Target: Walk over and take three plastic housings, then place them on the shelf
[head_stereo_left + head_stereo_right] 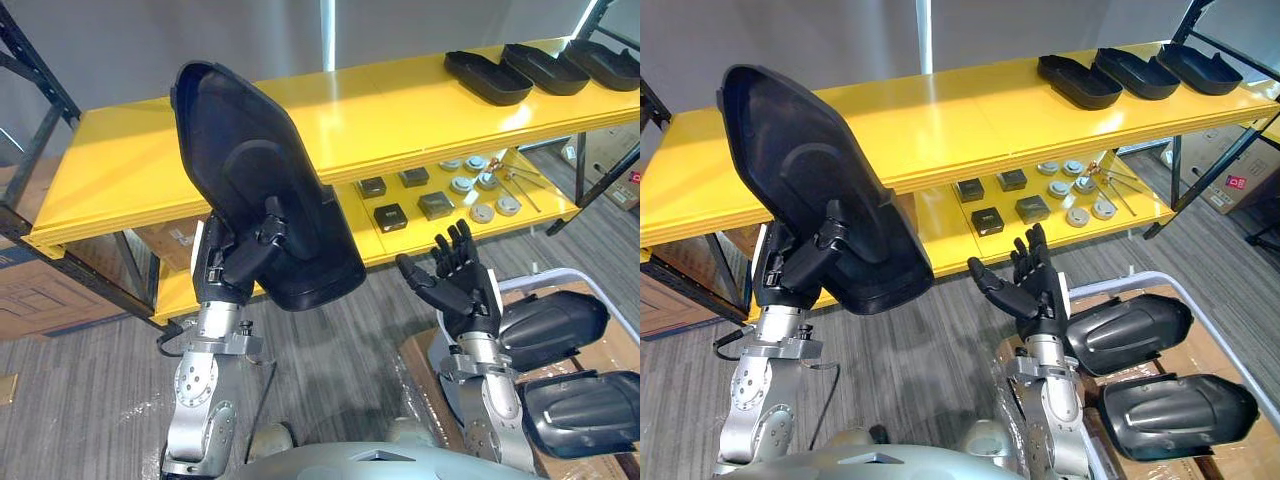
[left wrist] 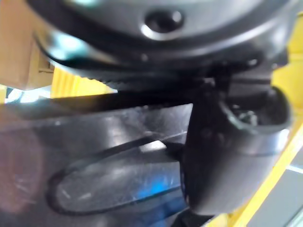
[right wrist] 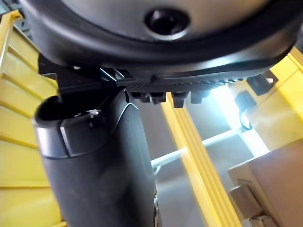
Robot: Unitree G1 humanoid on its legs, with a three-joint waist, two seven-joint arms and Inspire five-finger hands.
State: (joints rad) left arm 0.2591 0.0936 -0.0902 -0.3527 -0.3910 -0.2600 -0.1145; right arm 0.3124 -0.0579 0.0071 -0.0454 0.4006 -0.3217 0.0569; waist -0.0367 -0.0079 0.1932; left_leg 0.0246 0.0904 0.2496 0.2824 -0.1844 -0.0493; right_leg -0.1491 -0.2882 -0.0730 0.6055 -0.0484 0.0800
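Your left hand (image 1: 238, 262) is clamped on a large black moulded plastic housing (image 1: 250, 160), its fingers curled round the lower edge. The housing stands upright and tilted, hollow side toward you, in front of the yellow metal shelf (image 1: 390, 110) and not resting on it. It looks stiff, thin-walled and light for its size, but glossy and likely slippery. Held at one end, its long body may swing, so grip the raised rim and not the smooth domed back. Your right hand (image 1: 465, 285) is spread apart and empty, just beside two more black housings (image 1: 552, 325) lying dome up at lower right. Three black housings (image 1: 487, 77) lie in a row at the top board's right end.
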